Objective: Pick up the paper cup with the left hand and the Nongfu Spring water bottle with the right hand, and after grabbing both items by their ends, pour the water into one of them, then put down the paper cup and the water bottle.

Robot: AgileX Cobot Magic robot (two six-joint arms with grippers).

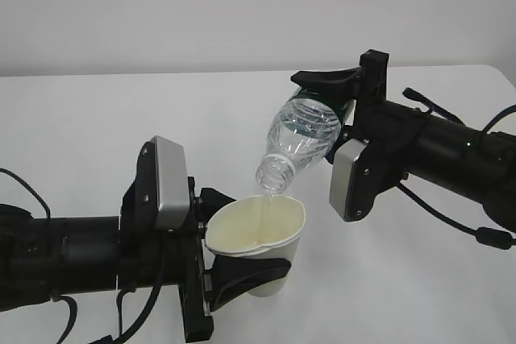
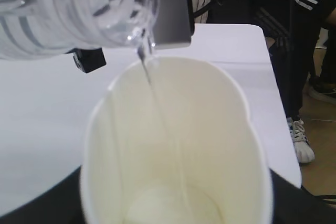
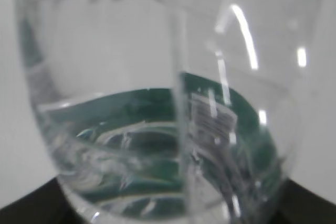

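The paper cup (image 1: 260, 239) sits clamped between the black fingers of the left hand (image 1: 230, 259), squeezed so that its rolled rim is bent out of round; it is upright, leaning a little, raised off the white table (image 1: 97, 118). In the left wrist view the cup's cream inside fills the lower frame, and a thin stream of water (image 2: 148, 74) drops from the bottle's threaded neck, just above the rim, down the inner wall.

Above and beyond the cup, the Nongfu Spring water bottle (image 1: 300, 138) hangs tilted, mouth down toward the cup and base up, gripped at its base end by the right hand (image 1: 326, 90), whose jaws close on the part with the dark green label. In the right wrist view water pools in the clear bottle with the green label behind.

At the far table edge in the left wrist view stands a person (image 2: 310, 35) in dark clothes and white shoes.
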